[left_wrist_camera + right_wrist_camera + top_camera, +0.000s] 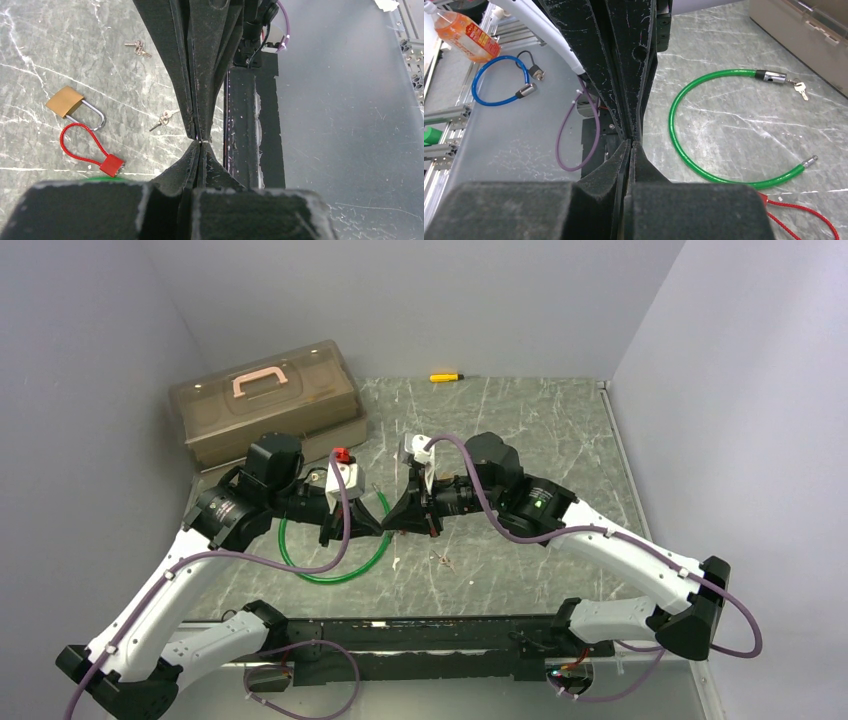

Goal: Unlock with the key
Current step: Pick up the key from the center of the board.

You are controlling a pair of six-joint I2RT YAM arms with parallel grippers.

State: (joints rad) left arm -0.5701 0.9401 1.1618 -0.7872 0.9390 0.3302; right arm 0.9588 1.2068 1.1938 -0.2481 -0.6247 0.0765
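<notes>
Toolbox sits in the counter's far left corner, screwdriver by the far edge. Cable lock lies in front of the toolbox. Mid-counter, the padlock is right beside the loop lock, with loose keys between them and the near edge.

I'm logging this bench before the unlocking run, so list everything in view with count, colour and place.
toolbox: one, tan with a pink handle, far left of the table
yellow tool: one, yellow, far edge
green cable lock: one, green, lying open on the table, key in its silver end
brass padlock: one, brass with a silver shackle, on the table
red cable lock: one, red, beside the padlock
loose keys: one small silver bunch, plus another nearer the grippers
blue cable lock: one, blue, on the grey surface off the marble
bottle: one, orange, beyond the blue lock
left gripper, right gripper: black, both shut, tips meeting
</notes>
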